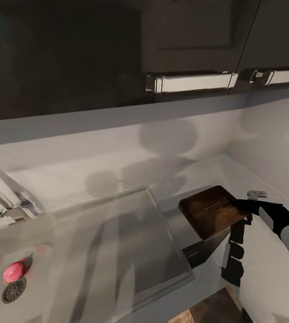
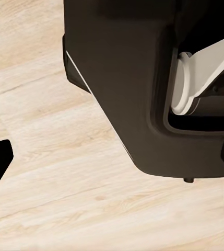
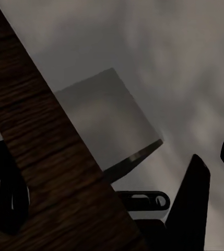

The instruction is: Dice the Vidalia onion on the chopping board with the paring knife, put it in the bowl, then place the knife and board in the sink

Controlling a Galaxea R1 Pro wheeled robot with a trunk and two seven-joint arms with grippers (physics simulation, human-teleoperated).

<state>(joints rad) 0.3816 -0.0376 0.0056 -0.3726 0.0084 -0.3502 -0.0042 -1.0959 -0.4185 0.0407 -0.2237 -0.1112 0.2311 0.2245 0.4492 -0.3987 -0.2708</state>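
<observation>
One right pincer (image 1: 243, 214) open at chopping board (image 1: 209, 211) | onion (image 1: 15, 270) in sink (image 1: 72, 251) | left pincer state unclear

You were in a home kitchen, rendered by a simulator. A long grey stone-like countertop (image 1: 95, 179) ran along a pale wall, with dark wall cabinets (image 1: 63, 54) above it carrying chrome bar handles (image 1: 191, 82). A grey basin sink (image 1: 41, 287) was set into the worktop, with a round metal drain (image 1: 14, 290), a flat drainboard (image 1: 131, 237) beside it, and a chrome tap (image 1: 3, 202) marked with a red dot. A dark wooden chopping board (image 1: 209, 211) sat near the corner. The left wrist view showed a pale wood-plank floor (image 2: 54, 172).
</observation>
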